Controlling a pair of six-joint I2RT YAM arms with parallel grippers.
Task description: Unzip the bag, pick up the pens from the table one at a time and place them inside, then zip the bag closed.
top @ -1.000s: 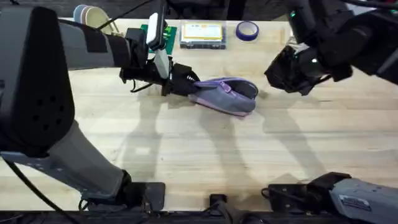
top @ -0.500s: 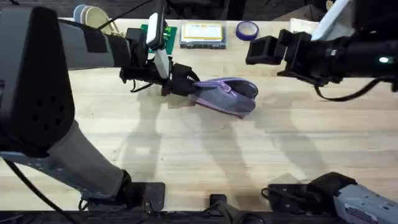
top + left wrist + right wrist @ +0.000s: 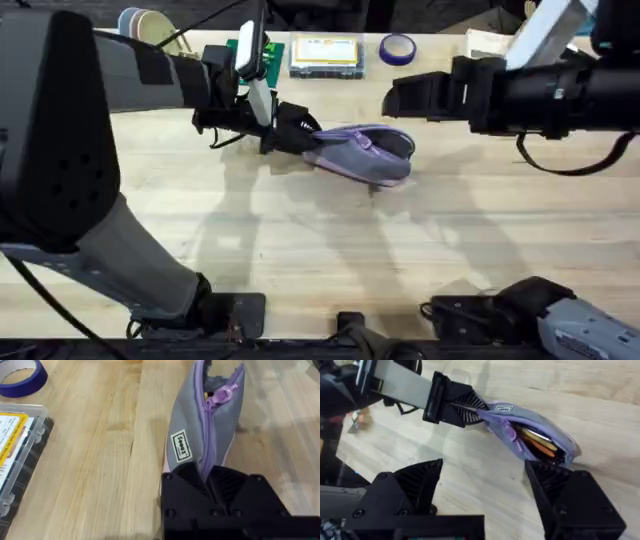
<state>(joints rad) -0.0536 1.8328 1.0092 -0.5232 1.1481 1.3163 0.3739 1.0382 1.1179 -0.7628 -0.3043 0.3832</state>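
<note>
The bag [image 3: 530, 435], pens [image 3: 537, 442] inside, is pinched by the left gripper [image 3: 300, 135]; zipping remains, requiring the spread right gripper [image 3: 400, 97] at the pull tab [image 3: 221, 395].

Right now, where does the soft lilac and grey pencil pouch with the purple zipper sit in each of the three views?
Overhead: the lilac and grey pencil pouch lies mid-table, its end shut in the left gripper.
Left wrist: the pouch runs up from the black fingers.
Right wrist: it lies beyond the open right gripper, two pens showing inside.
Shared landmark: the purple zipper pull.
</note>
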